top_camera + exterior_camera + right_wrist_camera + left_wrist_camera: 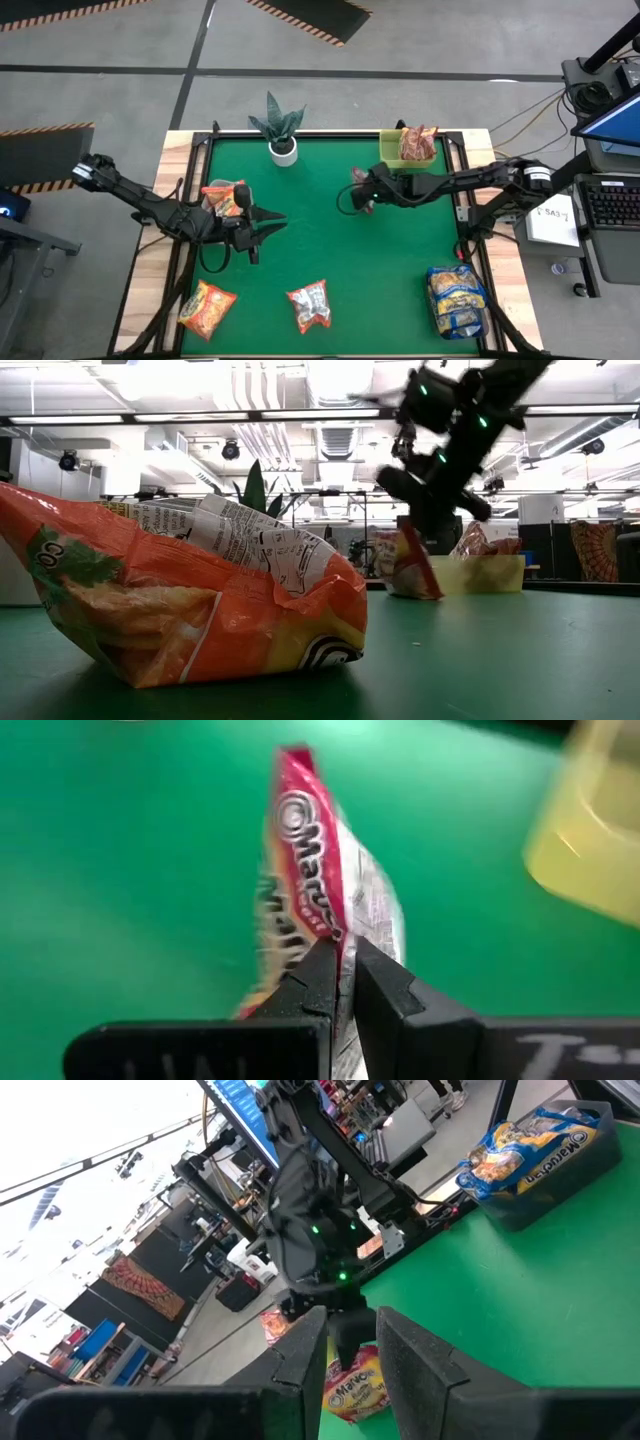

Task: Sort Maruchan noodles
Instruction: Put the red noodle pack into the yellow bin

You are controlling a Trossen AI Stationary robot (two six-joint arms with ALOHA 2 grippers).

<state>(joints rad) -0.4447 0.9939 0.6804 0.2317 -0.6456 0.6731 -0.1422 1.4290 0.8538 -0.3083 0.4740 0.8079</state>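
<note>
Right tool (343, 982) pinches a red Maruchan packet (318, 900) by its edge, long axis upright, above mid-surface; the lime-green tray (392, 148) lies toward one o'clock, nearer this arm. Left tool (262, 224) hangs open at nine o'clock, holding nothing.

orange packet (180, 600) cropped left, lime tray (595, 830) blurred

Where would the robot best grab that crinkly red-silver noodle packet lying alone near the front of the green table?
Probably by a crimped end seam of the red-silver noodle packet, coming straight down: it lies flat with clear green table around it, so only a thin raised edge offers the fingers purchase.
</note>
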